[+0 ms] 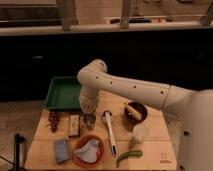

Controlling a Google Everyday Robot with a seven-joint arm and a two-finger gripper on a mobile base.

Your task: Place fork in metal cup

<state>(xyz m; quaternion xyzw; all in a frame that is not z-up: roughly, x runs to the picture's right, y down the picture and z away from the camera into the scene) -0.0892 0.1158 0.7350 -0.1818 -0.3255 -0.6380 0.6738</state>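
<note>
High camera by the arm (131, 90) looks down at table (156, 150), gripper (88, 113) near centre.

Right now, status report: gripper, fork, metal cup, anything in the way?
Gripper just above metal cup. Fork: in view on the table. Brown bar close beside cup, white fork on its other side.

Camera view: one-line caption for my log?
Gripper of the white robot arm hangs over the small shiny steel cup on the wooden table, near a green tray.
</note>
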